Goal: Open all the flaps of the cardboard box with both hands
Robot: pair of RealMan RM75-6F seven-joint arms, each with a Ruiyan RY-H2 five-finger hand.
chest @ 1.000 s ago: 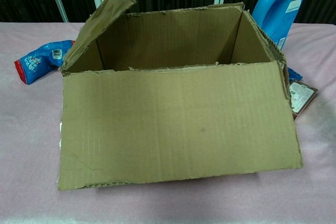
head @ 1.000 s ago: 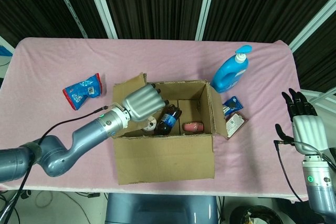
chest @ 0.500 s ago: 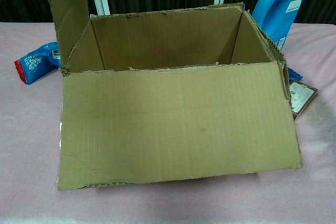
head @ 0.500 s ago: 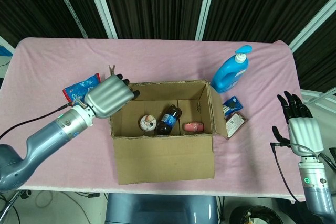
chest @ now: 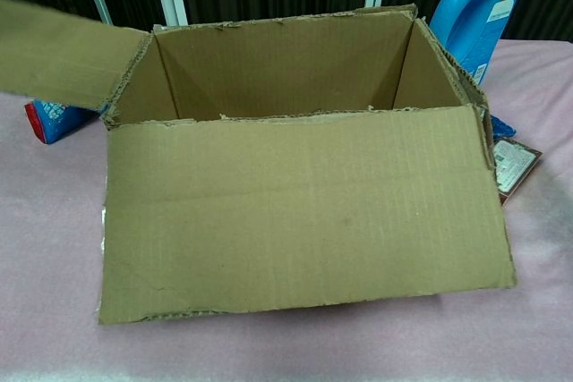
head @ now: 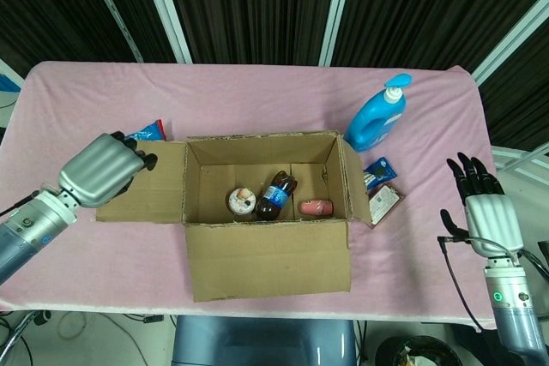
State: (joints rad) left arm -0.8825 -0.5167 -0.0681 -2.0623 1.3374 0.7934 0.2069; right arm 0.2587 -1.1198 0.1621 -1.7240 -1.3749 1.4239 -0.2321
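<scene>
The cardboard box stands mid-table with its top open, also seen in the chest view. Its left flap lies folded out almost flat to the left; the chest view shows that flap sticking out leftward. My left hand rests on the flap's outer end with bent fingers. The right flap leans outward and the front flap hangs down the front wall. My right hand hovers open over the table's right edge, well away from the box.
Inside the box lie a small cup, a dark bottle and a pink item. A blue detergent bottle stands behind the box's right corner. Small packets lie to its right, and a blue snack bag lies left under the flap.
My left hand swept from over the box out to the left, taking the left flap from leaning inward, through upright, down to nearly flat. The right hand drifted slightly.
</scene>
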